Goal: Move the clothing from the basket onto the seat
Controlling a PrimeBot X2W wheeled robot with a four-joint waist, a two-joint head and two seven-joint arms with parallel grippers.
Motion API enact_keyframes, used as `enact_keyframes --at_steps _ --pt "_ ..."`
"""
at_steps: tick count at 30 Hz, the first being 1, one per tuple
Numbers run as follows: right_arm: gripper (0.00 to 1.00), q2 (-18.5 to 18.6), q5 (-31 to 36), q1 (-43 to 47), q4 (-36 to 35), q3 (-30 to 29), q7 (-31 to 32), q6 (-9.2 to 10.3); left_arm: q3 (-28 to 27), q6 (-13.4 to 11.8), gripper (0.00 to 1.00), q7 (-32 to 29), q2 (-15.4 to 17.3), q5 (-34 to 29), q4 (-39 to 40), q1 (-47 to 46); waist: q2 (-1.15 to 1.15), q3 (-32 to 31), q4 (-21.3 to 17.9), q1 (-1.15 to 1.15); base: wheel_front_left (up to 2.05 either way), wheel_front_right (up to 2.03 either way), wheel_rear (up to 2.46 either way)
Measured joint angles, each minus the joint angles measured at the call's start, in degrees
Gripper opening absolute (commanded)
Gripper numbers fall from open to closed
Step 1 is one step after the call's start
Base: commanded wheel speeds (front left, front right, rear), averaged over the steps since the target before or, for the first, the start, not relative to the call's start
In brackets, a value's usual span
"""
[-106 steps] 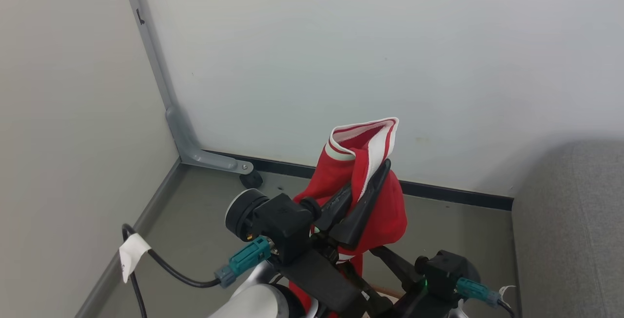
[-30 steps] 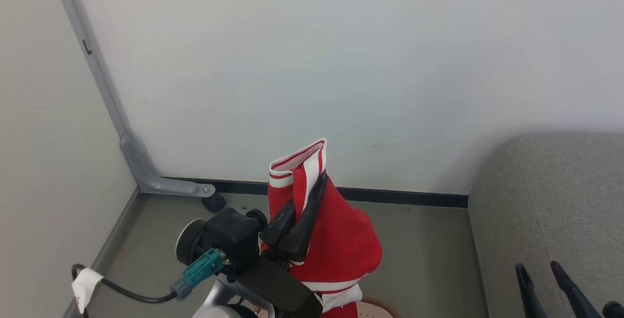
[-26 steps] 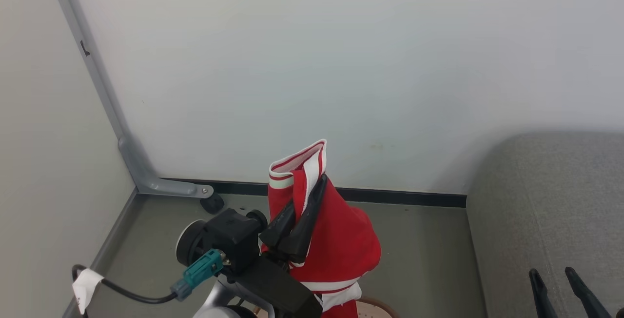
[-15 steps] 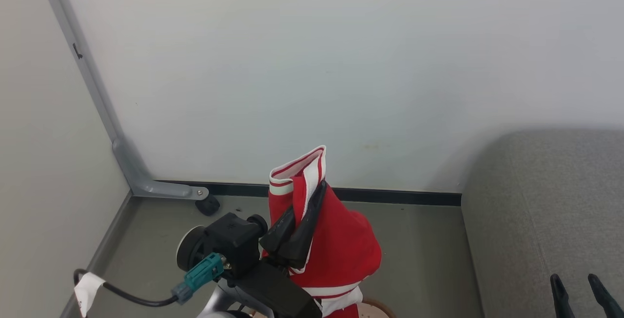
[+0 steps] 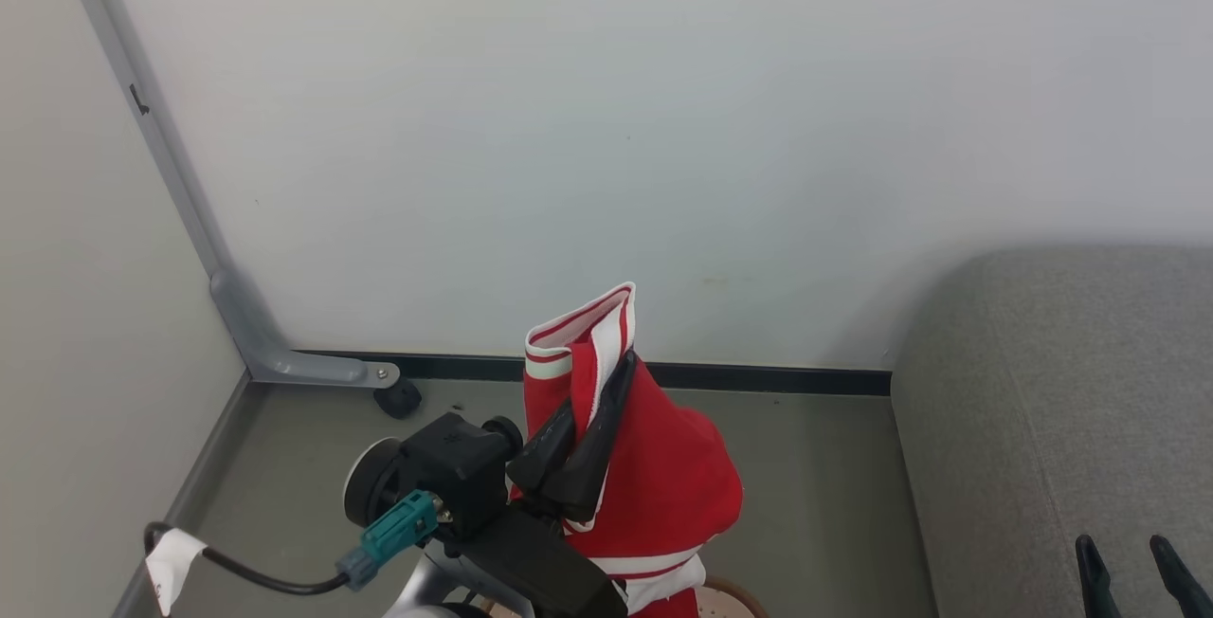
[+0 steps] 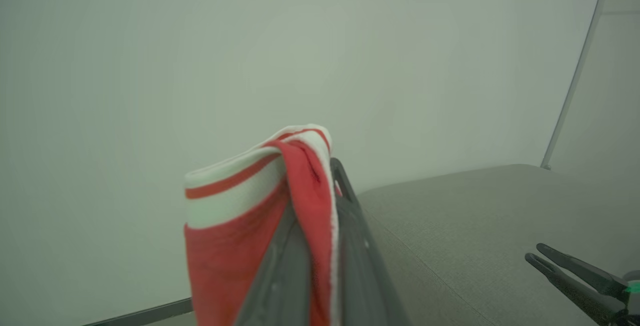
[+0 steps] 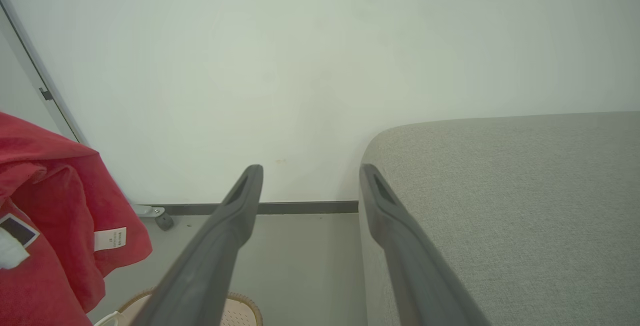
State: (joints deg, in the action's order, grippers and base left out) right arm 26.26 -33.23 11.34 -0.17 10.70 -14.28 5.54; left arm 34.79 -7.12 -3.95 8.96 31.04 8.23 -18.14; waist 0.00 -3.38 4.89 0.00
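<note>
A piece of red clothing (image 5: 673, 476) with white bands hangs from my left gripper (image 5: 597, 386), which is shut on its upper edge and holds it up above the floor in front of the wall. In the left wrist view the clothing (image 6: 225, 236) drapes over the left gripper (image 6: 315, 191). A sliver of the basket (image 5: 734, 591), brown-rimmed, peeks out below the cloth, and the basket (image 7: 245, 303) also lies low in the right wrist view. The grey-green seat (image 5: 1042, 390) is at the right. My right gripper (image 5: 1121, 552) stands open and empty over the seat's near part, its jaws wide apart (image 7: 310, 171).
A pale wall stands close behind, with a black baseboard (image 5: 758, 377) along the floor. A grey metal post with a caster wheel (image 5: 398, 398) occupies the left corner. A black cable with a white tag (image 5: 171, 566) trails at the lower left. Bare floor (image 5: 824, 504) lies between cloth and seat.
The head view has swung slightly, bringing more of the seat in. The right gripper has slid toward the lower right corner. The left gripper's hold on the clothing is unchanged.
</note>
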Motion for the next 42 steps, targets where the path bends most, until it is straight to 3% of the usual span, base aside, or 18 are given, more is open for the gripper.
enact_keyframes --at_steps 9,17,28,35,42 --pt "1.00 -0.3 0.7 0.0 -0.4 -0.6 0.0 -0.63 0.0 0.0 0.00 -0.5 -0.2 -0.4 0.3 0.0 0.00 0.3 -0.1 0.00 0.00 0.00 0.00" --pt "1.00 0.3 2.0 -1.6 -0.3 1.6 0.0 -4.32 1.3 0.1 0.00 -1.0 -1.4 -0.4 1.2 -0.3 0.00 0.8 0.6 0.00 0.00 0.00 0.00" --pt "1.00 -1.8 4.0 -7.6 1.0 10.2 0.0 -10.58 2.6 1.1 0.00 -1.1 -2.7 -0.4 1.2 -3.0 0.00 1.2 3.4 0.00 0.00 0.00 0.00" --pt "1.00 -3.6 4.6 -10.4 2.9 16.7 0.0 -12.20 3.2 1.6 0.00 -1.5 -3.3 -0.4 1.3 -4.3 0.00 1.1 5.5 0.00 0.00 0.00 0.00" --pt "1.00 -4.2 4.4 -14.5 5.2 21.7 0.0 -12.61 4.5 2.2 0.00 -1.6 -3.6 -0.4 2.1 -5.2 0.00 0.8 7.7 0.00 0.00 0.00 0.00"
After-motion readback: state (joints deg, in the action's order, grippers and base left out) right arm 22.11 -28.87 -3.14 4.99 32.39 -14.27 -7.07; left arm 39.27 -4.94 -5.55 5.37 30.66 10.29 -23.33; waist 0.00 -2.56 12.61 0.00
